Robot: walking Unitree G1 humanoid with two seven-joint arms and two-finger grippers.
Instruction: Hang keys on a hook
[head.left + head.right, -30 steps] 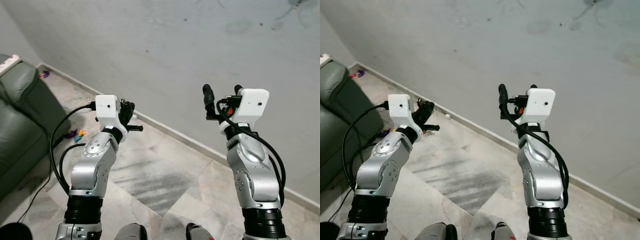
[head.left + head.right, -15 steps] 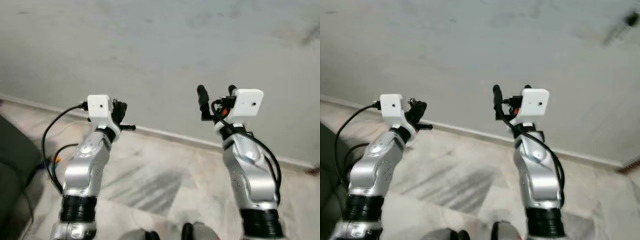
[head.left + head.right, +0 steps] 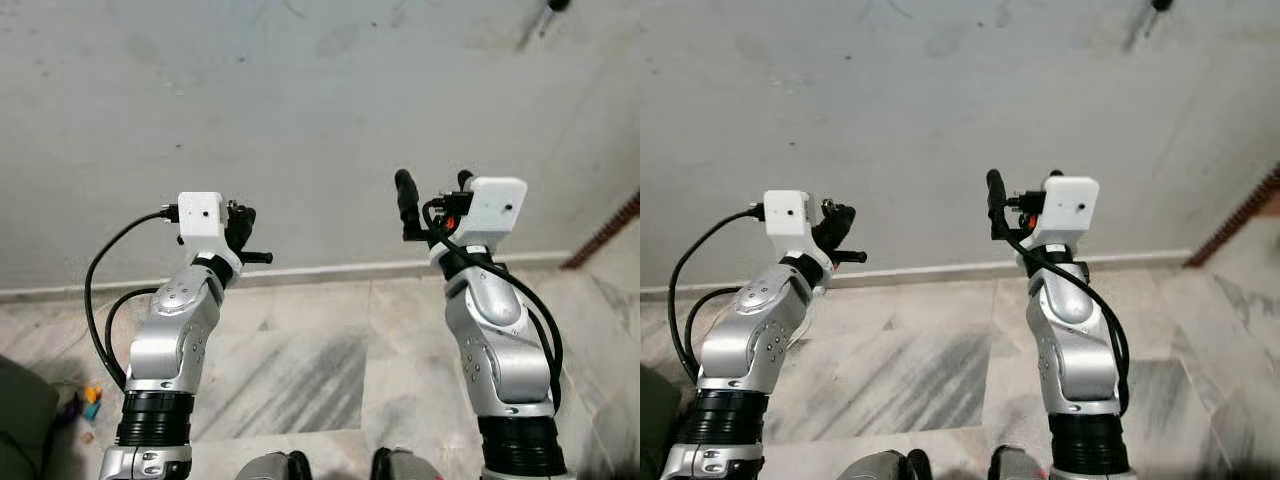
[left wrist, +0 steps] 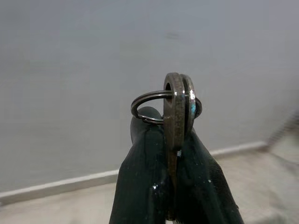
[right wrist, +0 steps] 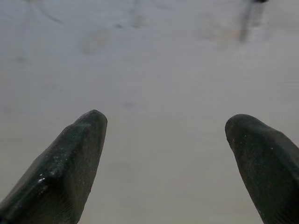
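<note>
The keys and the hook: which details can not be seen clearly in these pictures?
- Keys: left wrist view; the left gripper's fingers cover the blades, so their number and shape are hidden.
- Dark object on the wall: left eye view; cut by the top edge and too small to tell if it is a hook.
- Right gripper: open, holding nothing.

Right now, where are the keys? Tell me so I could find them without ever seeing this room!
Face the big grey wall and find the robot's two raised silver arms. On the robot's left arm, the left pincer is shut on the keys: flat brownish metal, held upright on edge, with a thin wire ring through the top. The right pincer is open and holds nothing.
</note>
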